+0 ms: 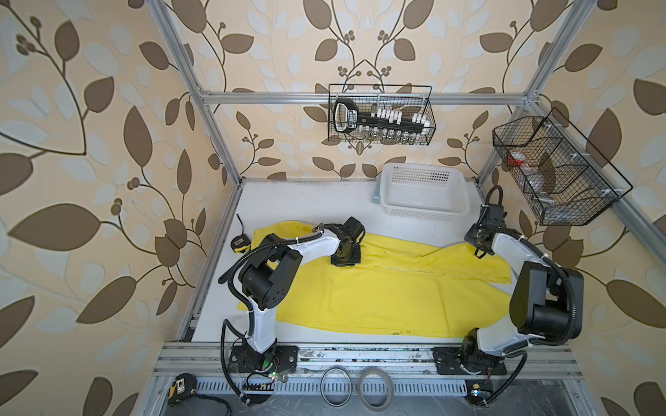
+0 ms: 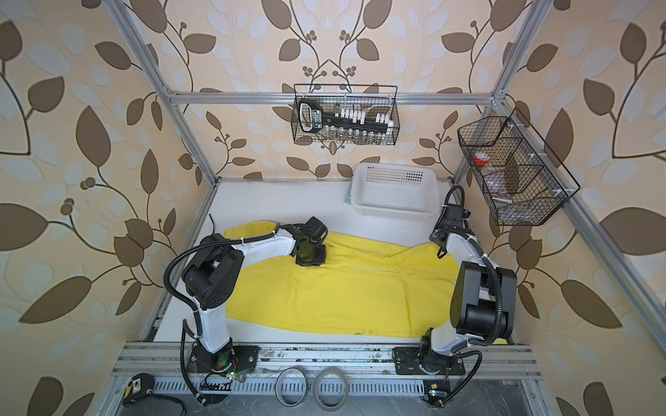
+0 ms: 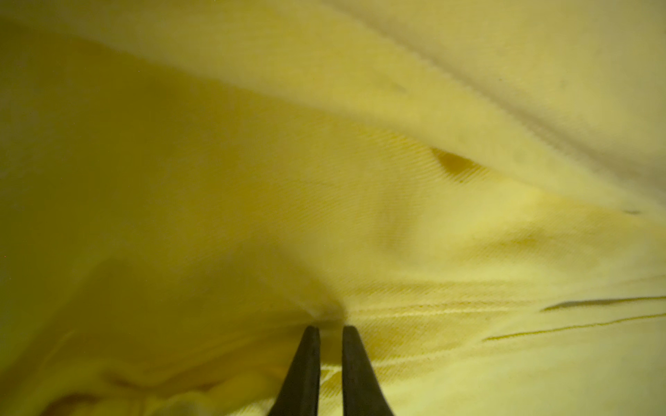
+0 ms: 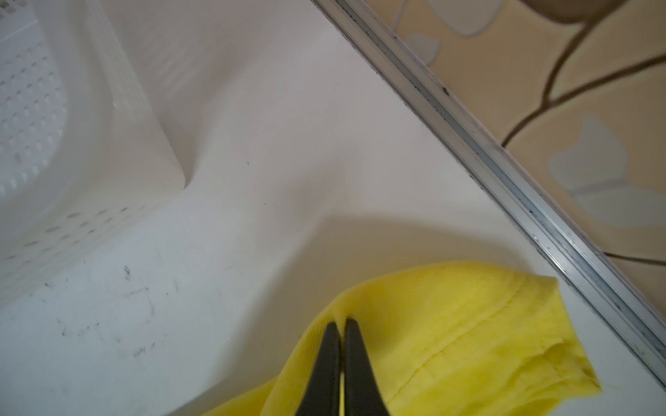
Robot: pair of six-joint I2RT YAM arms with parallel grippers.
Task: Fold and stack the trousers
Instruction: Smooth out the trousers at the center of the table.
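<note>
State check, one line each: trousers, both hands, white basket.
trousers: spread long across the table, no compact fold yet, pinched by the right hand only.
left hand: slightly open at a pucker of the trousers, toward their far edge.
right hand: shut on the trousers' edge at their right end.
white basket: upright at the table's far side, empty, apart from the trousers.

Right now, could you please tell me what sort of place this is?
Probably a robot test cell: an aluminium frame encloses a white table, leaf wallpaper lines the walls, and two robot arms stand on a rail.
</note>
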